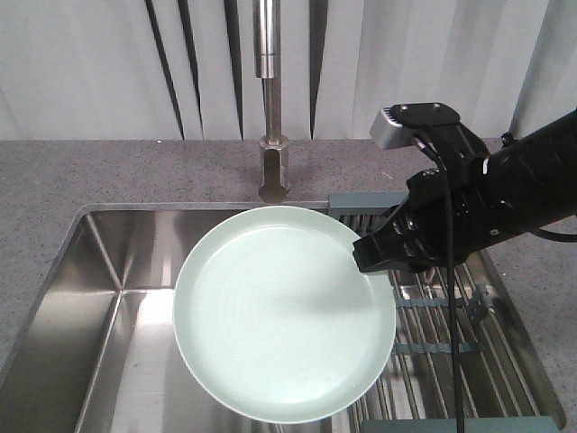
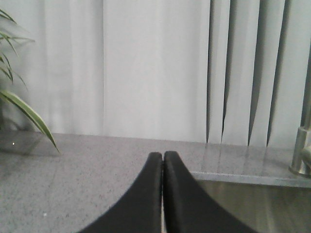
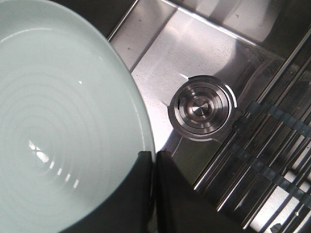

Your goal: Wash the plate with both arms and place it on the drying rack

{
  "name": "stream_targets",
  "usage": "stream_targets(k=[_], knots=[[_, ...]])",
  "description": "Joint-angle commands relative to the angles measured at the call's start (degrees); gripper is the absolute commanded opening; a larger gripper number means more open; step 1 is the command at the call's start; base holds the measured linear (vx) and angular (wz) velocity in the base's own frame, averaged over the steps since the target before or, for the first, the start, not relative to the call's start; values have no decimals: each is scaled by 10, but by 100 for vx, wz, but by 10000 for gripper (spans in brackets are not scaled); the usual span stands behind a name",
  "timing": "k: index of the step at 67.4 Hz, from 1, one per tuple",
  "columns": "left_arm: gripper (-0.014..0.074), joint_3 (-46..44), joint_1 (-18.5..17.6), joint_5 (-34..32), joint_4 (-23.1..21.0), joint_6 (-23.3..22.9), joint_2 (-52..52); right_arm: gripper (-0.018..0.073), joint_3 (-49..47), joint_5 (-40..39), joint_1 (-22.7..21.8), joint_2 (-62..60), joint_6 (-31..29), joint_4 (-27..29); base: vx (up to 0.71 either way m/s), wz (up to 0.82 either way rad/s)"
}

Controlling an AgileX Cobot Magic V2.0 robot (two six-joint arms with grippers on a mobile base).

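Mint-green plate [image 1: 270, 316], rim pinched by right hand [image 1: 371, 260], over sink [image 1: 99, 271]

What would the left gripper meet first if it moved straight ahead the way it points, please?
Probably the grey counter ahead of the shut left gripper; if it points level, the white blinds behind instead. Depth is unclear.

- Steel sink [image 1: 99, 271], sunk into the counter.
- Grey speckled counter [image 1: 90, 171] all round the sink.
- Steel tap [image 1: 270, 108], upright just behind the sink's back edge.
- Round steel drain [image 3: 201, 108] in the sink's floor.
- Pale vertical blinds [image 1: 90, 63] behind the sink.
- Striped plant [image 2: 19, 104] leaves, well left of the sink.
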Motion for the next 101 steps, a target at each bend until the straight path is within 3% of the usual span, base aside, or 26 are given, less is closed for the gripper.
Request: stream_targets(k=[1, 15, 32, 44, 58, 78, 88, 101], knots=[[-6, -57, 1, -38, -2, -4, -7, -1, -17, -19, -2, -17, -4, 21, 0, 0], [-6, -194, 1, 69, -2, -4, 26, -1, -17, -19, -2, -17, -4, 21, 0, 0], [-6, -347, 1, 222, -2, -4, 165, -1, -17, -19, -2, -17, -4, 21, 0, 0], [-6, -400, 1, 324, -2, -4, 275, -1, -17, -19, -2, -17, -4, 21, 0, 0], [-6, -399, 1, 359, -2, -4, 364, -1, -17, -19, -2, -17, -4, 21, 0, 0], [3, -399, 1, 358, -2, -4, 439, -1, -17, -19, -2, -17, -4, 21, 0, 0], [96, -400, 1, 345, -2, -3, 476, -1, -17, -19, -2, -17, -4, 21, 0, 0], [410, -435, 1, 357, -6, 18, 533, -1, -17, -19, -2, -17, -4, 21, 0, 0]])
